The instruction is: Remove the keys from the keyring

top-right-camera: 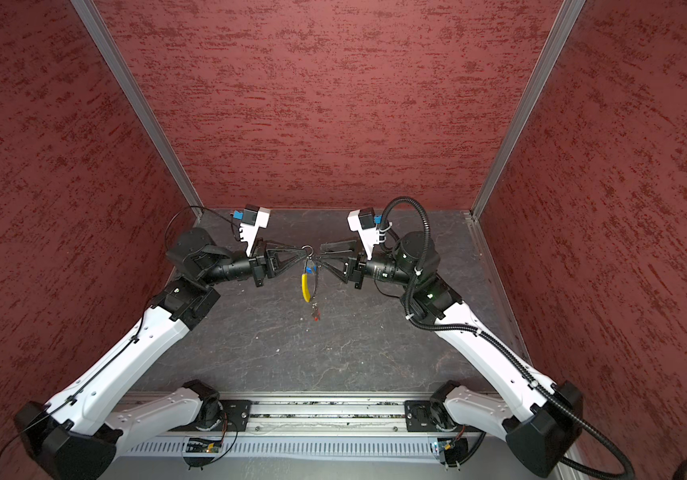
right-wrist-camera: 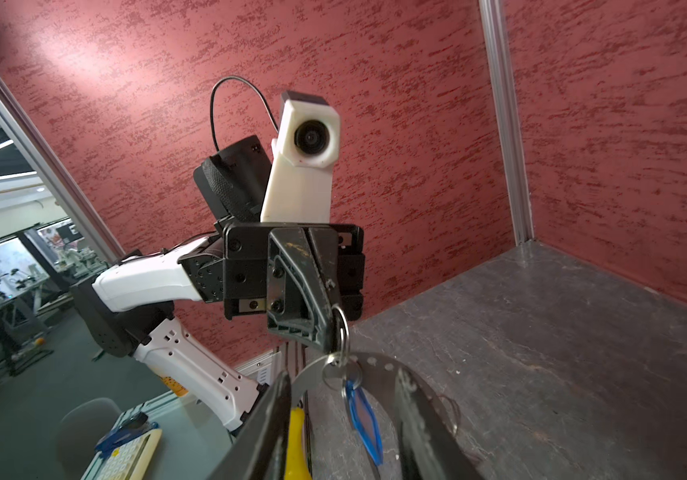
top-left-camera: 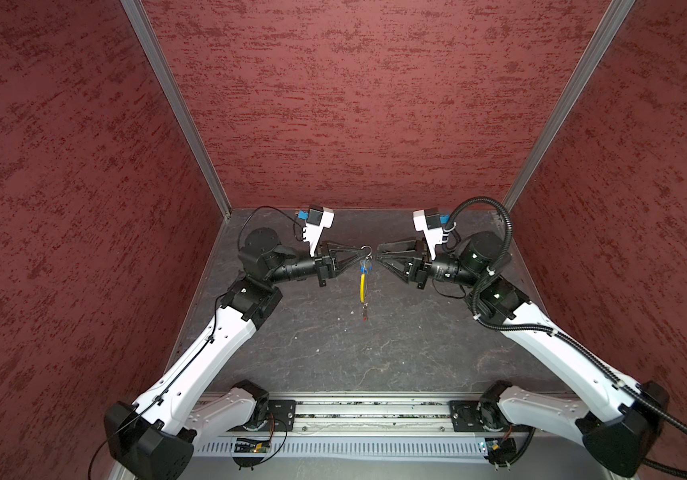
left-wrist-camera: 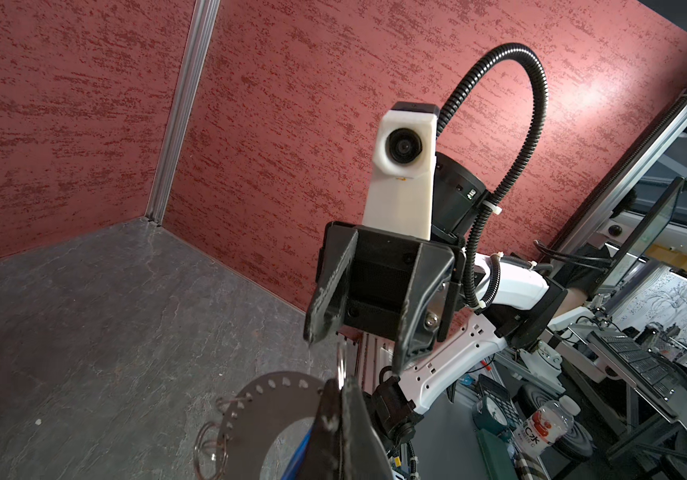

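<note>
My left gripper (top-left-camera: 363, 251) is shut on a small silver split ring (top-left-camera: 366, 250) of the keyring, which hangs below it above the table. The curved yellow sleeve (top-left-camera: 362, 286) hangs down, and the red-headed key (top-left-camera: 364, 313) is at the loop's lowest point. The blue-headed key (top-left-camera: 369, 269) hangs just under the held ring. My right gripper (top-left-camera: 378, 253) faces the left one from the right, open and holding nothing, tips just beside the ring. In the right wrist view the blue-headed key (right-wrist-camera: 364, 419) and yellow sleeve (right-wrist-camera: 296, 440) show between my open fingers (right-wrist-camera: 267, 428).
Red textured walls (top-left-camera: 354, 104) close in the dark stone-patterned table (top-left-camera: 375, 353) on three sides. A metal rail (top-left-camera: 366, 415) with both arm bases runs along the front edge. Both arms reach in from the front corners and meet near the table's middle.
</note>
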`<state>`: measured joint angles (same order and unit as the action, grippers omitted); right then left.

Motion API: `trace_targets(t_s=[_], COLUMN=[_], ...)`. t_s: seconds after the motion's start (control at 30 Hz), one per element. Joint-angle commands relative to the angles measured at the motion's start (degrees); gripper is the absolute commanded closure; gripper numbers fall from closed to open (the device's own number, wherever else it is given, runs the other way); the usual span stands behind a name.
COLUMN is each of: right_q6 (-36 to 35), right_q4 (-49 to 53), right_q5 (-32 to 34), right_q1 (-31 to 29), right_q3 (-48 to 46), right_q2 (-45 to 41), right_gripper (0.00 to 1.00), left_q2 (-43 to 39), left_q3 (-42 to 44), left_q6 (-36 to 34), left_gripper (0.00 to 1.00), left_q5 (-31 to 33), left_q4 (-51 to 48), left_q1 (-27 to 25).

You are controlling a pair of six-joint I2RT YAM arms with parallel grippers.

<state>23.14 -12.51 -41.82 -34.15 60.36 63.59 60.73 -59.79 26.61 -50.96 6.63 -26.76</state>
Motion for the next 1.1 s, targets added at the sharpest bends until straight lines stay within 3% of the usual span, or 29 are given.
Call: trace_targets(t_s=[0.0,0.13,0.43,0.6,0.77,1.07], right_q6=[0.3,0.8,-1.2,-1.1,1.6,2.8], right_q4=[-3.3,-4.2,1.5,0.7,-3.5,-4.8], right_q5=[7.0,8.9,4.6,0.1,-9.0,-12.3], right_q1=[-0.1,-0.2,-0.5,-0.5,-0.5,-0.7], right_q3=[-0.9,-1.9,1.4,1.3,1.1,1.2], right_q2=[-2.6,-3.3,0.3,1.0,2.1,2.7], right_gripper=[0.53,0.5,0.5,0.5,0.51,0.57], left_q2=[-1.8,-2.7,-1.7,-1.0,-0.7,1.6], left_q3=[-1.5,-3.0,-10.7,-14.6,-16.4,-19.2], left_q6=[-3.1,-6.9,-14.7,-19.0,-23.2,-25.3], left_gripper=[1.0,1.0,1.0,1.0,1.0,1.0], left_q5=[3.0,6.2,10.5,8.4,5.8,4.0], left_q4=[-2.7,-7.8,-24.9,-33.6,-38.2,-41.8], left_q1=[-1.0,-2.6,-4.8,-4.8,-4.8,-4.8])
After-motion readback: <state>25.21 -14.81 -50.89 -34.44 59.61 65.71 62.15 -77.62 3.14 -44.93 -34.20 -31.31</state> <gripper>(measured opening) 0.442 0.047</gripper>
